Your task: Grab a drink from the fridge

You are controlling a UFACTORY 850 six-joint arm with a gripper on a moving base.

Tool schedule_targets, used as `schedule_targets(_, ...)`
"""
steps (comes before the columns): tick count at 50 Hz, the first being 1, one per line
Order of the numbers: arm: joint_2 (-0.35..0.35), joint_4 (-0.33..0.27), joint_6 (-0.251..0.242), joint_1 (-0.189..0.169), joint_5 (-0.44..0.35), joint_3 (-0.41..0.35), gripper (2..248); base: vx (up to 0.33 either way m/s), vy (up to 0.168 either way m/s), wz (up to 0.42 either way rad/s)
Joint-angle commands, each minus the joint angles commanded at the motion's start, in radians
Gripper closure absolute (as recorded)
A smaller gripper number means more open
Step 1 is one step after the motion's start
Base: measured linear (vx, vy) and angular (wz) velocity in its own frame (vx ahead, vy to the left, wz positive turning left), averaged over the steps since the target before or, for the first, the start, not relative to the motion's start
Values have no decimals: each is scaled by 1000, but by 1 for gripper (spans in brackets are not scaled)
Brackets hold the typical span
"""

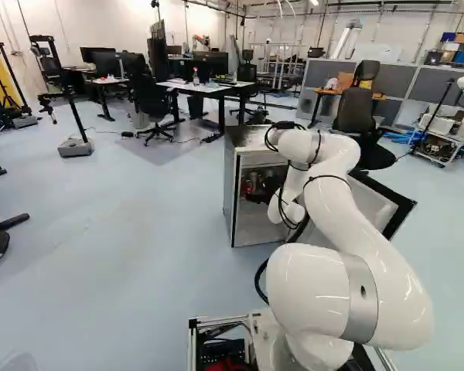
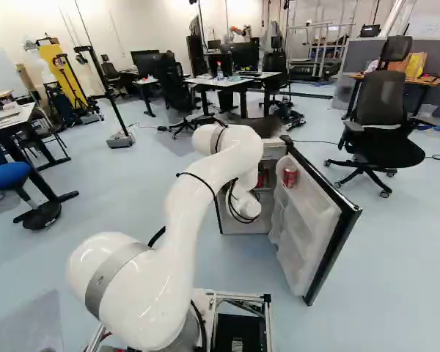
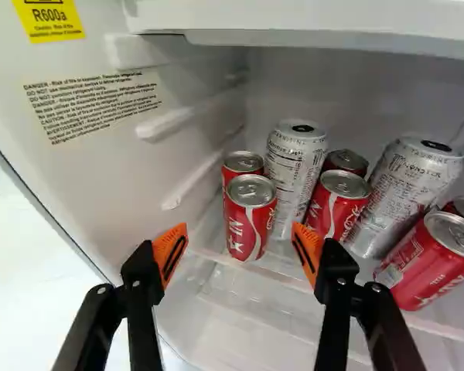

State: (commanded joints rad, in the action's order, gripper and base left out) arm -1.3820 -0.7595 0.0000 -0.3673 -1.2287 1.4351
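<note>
Pale floor (image 1: pixel 124 232) spreads across the left base view. Your arm (image 1: pixel 363 224) arches from lower right to the fridge (image 1: pixel 230 193) near centre, your gripper (image 1: pixel 264 195) inside, fingers apart. Past them, silver cans (image 3: pixel 294 174) crowd the nearest red can (image 3: pixel 250 220), lined up between them, its long axis upright.

Red can (image 2: pixel 290 177) in open fridge door (image 2: pixel 306 220)
</note>
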Motion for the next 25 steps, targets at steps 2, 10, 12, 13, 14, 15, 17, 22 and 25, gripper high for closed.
schedule_targets(2,-3,0,0,1,0,5,57,0,0,0)
schedule_targets(10,-13,0,0,5,0,26,57,0,0,0)
schedule_targets(12,-16,0,0,7,0,31,57,0,0,0)
schedule_targets(13,-17,0,0,7,0,33,57,0,0,0)
schedule_targets(14,-18,0,0,8,0,36,57,0,0,0)
schedule_targets(15,-19,0,0,9,0,38,57,0,0,0)
schedule_targets(17,-22,0,0,10,0,43,57,0,0,0)
schedule_targets(22,-28,0,0,13,0,56,57,0,0,0)
schedule_targets(25,-32,0,0,15,0,63,57,0,0,0)
